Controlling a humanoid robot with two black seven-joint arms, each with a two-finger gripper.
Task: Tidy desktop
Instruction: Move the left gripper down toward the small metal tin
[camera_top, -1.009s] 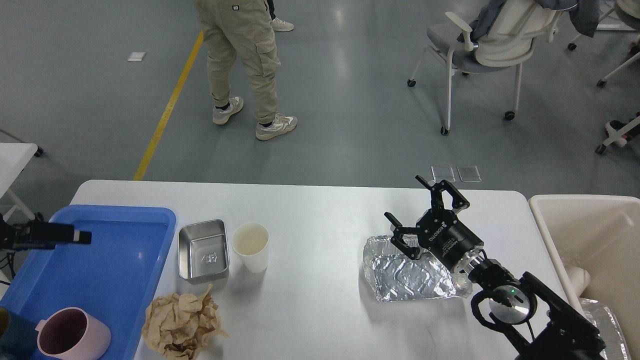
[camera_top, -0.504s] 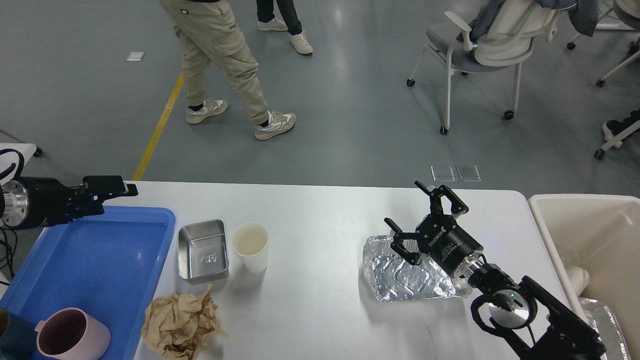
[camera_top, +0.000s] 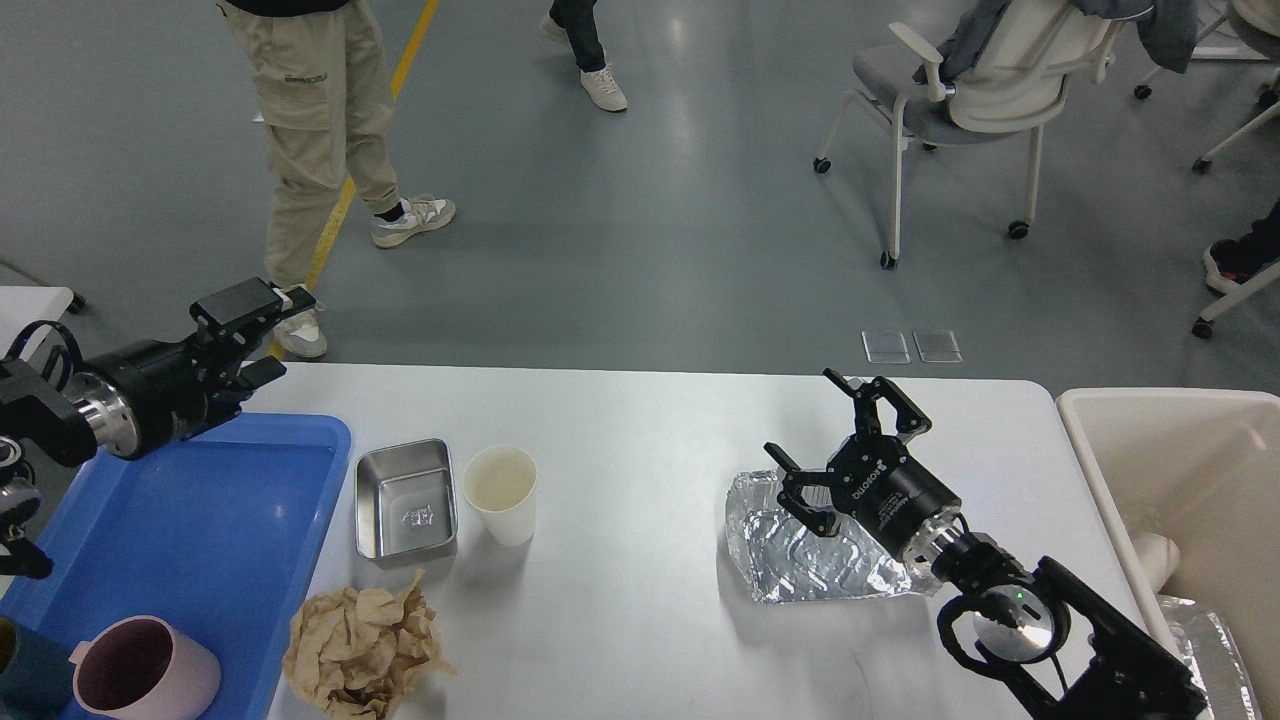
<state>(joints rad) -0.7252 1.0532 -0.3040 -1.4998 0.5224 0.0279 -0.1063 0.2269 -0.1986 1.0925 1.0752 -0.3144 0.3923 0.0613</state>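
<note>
Only readable txt: white "ROBOTIQ" brand on black body of right end effector (camera_top: 845, 440), running along the side facing the camera. A smaller line of white print sits just below it, too small to read. Steel tray (camera_top: 405, 498) has an embossed mark in its floor, not legible. Small tag on the walking person's trousers (camera_top: 305, 110), also unreadable.

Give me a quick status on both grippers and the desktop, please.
Right gripper open over foil tray, empty. Left gripper raised above blue tray, state unclear. Desktop uncleared: cup, tin, crumpled paper.
</note>
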